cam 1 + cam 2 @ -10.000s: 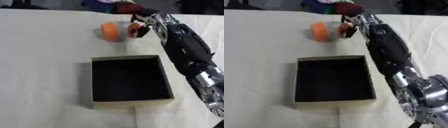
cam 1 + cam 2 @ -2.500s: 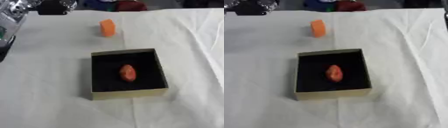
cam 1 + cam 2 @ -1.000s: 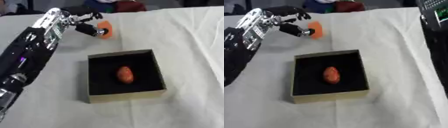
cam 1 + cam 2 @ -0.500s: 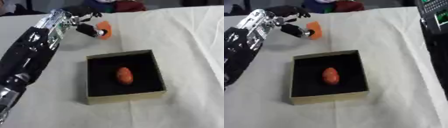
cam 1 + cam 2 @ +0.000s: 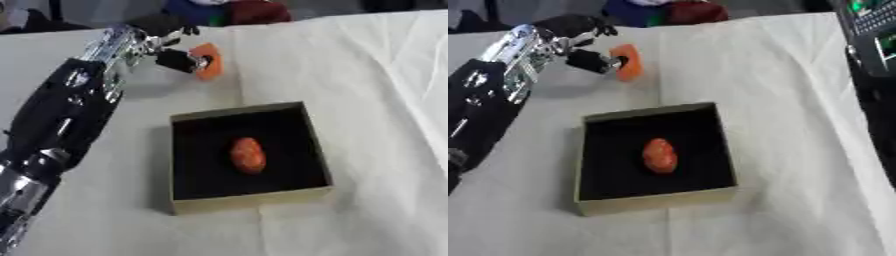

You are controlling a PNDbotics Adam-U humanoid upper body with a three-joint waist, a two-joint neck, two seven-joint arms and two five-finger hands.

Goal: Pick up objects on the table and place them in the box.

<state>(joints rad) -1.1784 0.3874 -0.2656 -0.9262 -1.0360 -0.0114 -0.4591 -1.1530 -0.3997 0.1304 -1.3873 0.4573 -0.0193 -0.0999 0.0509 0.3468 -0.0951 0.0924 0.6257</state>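
Orange block point(image 5: 208, 60): stands on the white tablecloth point(image 5: 376, 90) beyond the box, toward the far left of the table; one dark finger meets it from its left side.
Left hand point(image 5: 166, 47): reaches in from the left on a black and silver arm point(image 5: 70, 110); its upper fingers stand clear of the orange block, one dark finger pressed against the block's left side.
Box point(image 5: 315, 145): open, tan walls, black inside, near the middle of the table and just this side of the block.
Red lump point(image 5: 248, 155): oval, lying in the middle of the box floor, apart from every wall.
Right hand: shows in neither view.
Far edge: blue and red shapes point(image 5: 684, 11), too blurred to make out.
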